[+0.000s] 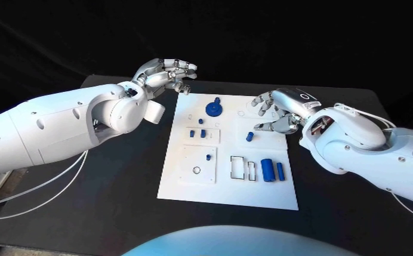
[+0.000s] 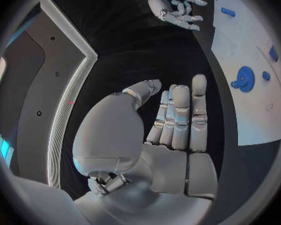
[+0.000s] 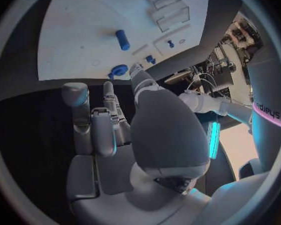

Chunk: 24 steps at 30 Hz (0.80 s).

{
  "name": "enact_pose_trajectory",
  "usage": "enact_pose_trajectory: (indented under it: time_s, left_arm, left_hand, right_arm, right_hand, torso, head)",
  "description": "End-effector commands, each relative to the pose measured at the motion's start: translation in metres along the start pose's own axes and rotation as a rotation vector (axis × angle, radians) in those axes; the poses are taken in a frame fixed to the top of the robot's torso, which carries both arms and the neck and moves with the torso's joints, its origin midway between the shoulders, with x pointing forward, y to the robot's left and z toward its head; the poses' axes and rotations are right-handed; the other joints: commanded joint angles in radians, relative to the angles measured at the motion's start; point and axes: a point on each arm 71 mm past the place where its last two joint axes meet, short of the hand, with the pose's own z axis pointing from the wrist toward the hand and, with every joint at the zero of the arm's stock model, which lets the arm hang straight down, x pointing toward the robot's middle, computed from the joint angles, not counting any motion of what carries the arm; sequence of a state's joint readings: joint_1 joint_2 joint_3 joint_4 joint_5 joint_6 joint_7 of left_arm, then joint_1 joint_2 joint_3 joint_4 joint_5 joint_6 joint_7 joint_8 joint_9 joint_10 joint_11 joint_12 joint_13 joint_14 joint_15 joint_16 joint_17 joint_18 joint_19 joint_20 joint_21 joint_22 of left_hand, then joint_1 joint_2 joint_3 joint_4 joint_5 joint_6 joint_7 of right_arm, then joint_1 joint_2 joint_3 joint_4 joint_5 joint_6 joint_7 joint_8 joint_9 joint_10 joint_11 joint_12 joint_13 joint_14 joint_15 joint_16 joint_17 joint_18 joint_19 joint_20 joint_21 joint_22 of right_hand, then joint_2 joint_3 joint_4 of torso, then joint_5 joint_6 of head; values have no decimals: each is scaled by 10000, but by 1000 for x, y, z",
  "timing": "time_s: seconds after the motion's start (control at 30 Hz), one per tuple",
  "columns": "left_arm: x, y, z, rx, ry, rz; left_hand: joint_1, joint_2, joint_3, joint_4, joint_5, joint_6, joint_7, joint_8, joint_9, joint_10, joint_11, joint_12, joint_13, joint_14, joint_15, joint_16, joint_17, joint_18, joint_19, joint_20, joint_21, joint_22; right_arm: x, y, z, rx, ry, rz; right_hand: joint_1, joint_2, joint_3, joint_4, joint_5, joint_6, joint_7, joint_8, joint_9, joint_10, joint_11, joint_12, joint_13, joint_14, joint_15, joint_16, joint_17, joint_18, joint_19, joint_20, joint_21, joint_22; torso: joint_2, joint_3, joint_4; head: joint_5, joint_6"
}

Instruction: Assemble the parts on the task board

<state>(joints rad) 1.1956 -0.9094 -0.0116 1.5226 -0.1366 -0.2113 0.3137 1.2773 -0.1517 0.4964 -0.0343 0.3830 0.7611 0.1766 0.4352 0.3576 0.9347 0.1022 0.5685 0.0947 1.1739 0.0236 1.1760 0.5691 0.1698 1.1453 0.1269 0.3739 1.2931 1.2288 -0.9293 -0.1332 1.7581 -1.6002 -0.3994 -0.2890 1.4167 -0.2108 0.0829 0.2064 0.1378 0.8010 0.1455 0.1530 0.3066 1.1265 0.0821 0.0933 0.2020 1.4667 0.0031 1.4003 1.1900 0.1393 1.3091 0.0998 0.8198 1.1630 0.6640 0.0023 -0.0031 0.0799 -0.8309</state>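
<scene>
The left hand point(image 1: 169, 73) hovers off the task board's point(image 1: 194, 187) far-left corner, fingers loosely apart, holding nothing. Its wrist view shows the blue gear point(image 2: 244, 78). The right hand point(image 1: 277, 111), fingers spread and empty, hangs over the far-right edge beside a blue peg point(image 1: 249, 136).

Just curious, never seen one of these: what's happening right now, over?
Left robot hand and right robot hand open, holding nothing. Blue parts lie on the task board. Nothing in the way.
</scene>
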Motion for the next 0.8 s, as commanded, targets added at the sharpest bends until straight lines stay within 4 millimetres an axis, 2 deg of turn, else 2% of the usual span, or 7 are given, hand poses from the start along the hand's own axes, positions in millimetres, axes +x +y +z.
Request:
enact_pose_trajectory:
  time_s: [0.03,0.07,0.13,0.23,0.43,0.53,0.8]
  left_arm:
    - [2,-2,0,200,290,-43]
    - [2,-1,0,194,285,-40]
    - [2,-1,0,185,281,-37]
    - [2,-1,0,173,277,-33]
    - [1,-1,0,132,189,12]
    - [0,-1,0,120,160,25]
    - [-1,0,0,88,111,45]
  left_hand:
    - [-61,3,-62,-22,-65,-76,2,44,11,4,36,-35,-10,-45,50,-55,-10,99,-74,28,26,-10]
    - [-61,3,-62,-22,-65,-76,2,44,11,4,36,-35,-10,-45,50,-55,-10,99,-74,28,26,-10]
    - [-62,13,-64,-18,-83,-77,1,53,13,7,35,-32,-11,-44,50,-54,-8,100,-73,29,25,-13]
    - [-62,13,-64,-18,-83,-77,1,53,13,7,35,-32,-11,-44,50,-54,-8,100,-73,29,25,-13]
    - [-59,59,-77,-1,-203,-47,-14,123,32,10,27,-21,-15,-28,46,-36,17,106,-67,32,22,-34]
    - [-59,59,-77,-1,-203,-47,-14,123,32,10,27,-21,-15,-28,46,-36,17,106,-67,32,22,-34]
    - [-64,76,-81,11,-232,-43,-17,139,36,15,24,-15,-15,-15,44,-24,38,107,-63,33,21,-41]
  right_arm:
    - [6,-8,1,551,1105,-317]
    - [6,-10,1,599,1186,-370]
    - [6,-12,3,635,1369,-455]
    - [10,-11,5,590,1546,-500]
    - [24,-4,4,374,1824,-589]
    - [29,-2,4,306,1943,-567]
    - [43,6,6,42,2231,-473]
  right_hand:
    - [331,-27,-304,533,-84,-109,23,69,-75,-233,45,-117,-30,269,16,19,64,26,24,62,32,37]
    - [448,-52,-409,731,-129,-127,12,91,-104,-299,66,-144,-45,287,30,57,132,13,73,72,103,84]
    - [502,-59,-581,848,-189,-158,-32,109,-138,-421,93,-195,-76,292,53,75,159,13,82,89,80,82]
    - [518,-9,-694,861,-207,-185,-70,122,-165,-529,123,-235,-111,297,75,95,193,-1,118,106,141,123]
    - [622,199,-650,853,-211,-134,-33,186,-188,-541,132,-233,-150,344,88,188,349,-39,233,122,365,254]
    - [675,302,-601,851,-194,71,20,324,-181,-543,141,-252,-201,352,96,217,380,-41,263,129,380,275]
    - [770,564,-328,831,-148,778,183,690,-196,-323,159,-233,-329,358,107,276,439,-46,306,136,378,316]
  torso:
    - [17,6,-2]
    - [16,5,-3]
    - [13,-1,1]
    - [22,-6,9]
    - [10,-28,16]
    - [8,-32,29]
    - [6,-28,14]
  head:
    - [-49,26]
    - [-54,28]
    - [-51,22]
    - [-34,2]
    - [18,-53]
    - [16,-64]
    - [30,-69]
